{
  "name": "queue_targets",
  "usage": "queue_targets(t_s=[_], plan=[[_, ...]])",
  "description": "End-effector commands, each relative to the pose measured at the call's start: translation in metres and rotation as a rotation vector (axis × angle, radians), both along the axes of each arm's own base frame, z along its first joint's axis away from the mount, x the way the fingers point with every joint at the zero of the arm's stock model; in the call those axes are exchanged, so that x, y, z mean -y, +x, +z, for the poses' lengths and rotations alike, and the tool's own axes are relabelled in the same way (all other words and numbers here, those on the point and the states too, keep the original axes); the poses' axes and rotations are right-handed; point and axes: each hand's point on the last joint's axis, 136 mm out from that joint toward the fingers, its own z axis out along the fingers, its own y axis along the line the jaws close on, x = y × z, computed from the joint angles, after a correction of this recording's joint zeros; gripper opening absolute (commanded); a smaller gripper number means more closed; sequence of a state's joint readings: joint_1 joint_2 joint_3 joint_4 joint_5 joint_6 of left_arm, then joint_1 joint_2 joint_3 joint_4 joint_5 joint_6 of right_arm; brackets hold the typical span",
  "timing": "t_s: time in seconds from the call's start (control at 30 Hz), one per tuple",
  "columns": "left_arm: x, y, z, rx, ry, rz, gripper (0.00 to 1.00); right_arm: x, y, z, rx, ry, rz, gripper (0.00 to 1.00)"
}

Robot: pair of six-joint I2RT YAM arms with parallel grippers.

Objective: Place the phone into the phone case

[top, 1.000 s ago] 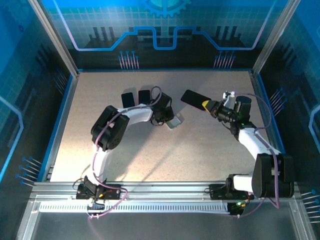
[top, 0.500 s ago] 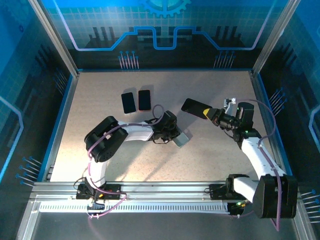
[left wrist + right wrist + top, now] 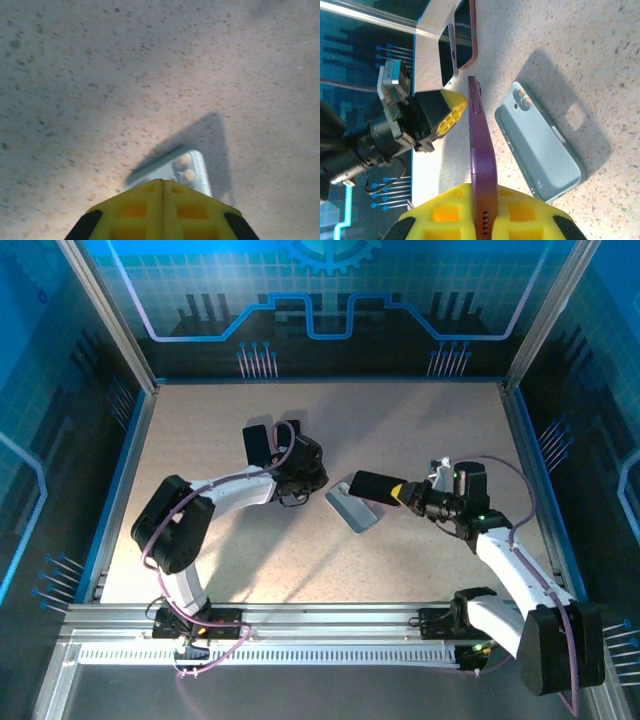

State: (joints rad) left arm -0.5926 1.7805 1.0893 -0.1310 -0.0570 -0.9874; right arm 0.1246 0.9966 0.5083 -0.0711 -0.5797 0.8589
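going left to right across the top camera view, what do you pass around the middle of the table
spare black phone → left gripper → phone case → held phone → right gripper

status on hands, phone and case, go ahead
Right hand shut on phone, held tilted above the case, not yet in. Left hand shut, empty, by case's camera end. Two spare phones behind, clear of case.
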Motion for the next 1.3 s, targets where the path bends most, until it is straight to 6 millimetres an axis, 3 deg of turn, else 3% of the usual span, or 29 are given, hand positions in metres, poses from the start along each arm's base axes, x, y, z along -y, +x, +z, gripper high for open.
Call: queue_targets(t_s=[0.0,0.2,0.5,0.87,1.27], plan=[[-0.001,0.008,-0.011,0.006,0.082,-0.064,0.0,-0.006,-0.007,-0.002,0.008,-0.003,0.003,0.0],[0.008,0.02,-0.022,0.034,0.083,-0.097,0.0,-0.012,-0.015,-0.027,-0.063,0.01,0.008,0.0],[0.013,0.018,-0.042,0.065,0.074,-0.122,0.0,-0.018,-0.012,-0.043,-0.104,0.022,0.027,0.0],[0.021,-0.018,-0.05,0.047,0.054,-0.147,0.0,-0.017,-0.01,-0.062,-0.15,-0.026,0.04,0.0],[0.011,-0.072,-0.045,0.017,-0.005,-0.1,0.0,-0.023,0.002,-0.068,-0.17,-0.078,0.129,0.0]])
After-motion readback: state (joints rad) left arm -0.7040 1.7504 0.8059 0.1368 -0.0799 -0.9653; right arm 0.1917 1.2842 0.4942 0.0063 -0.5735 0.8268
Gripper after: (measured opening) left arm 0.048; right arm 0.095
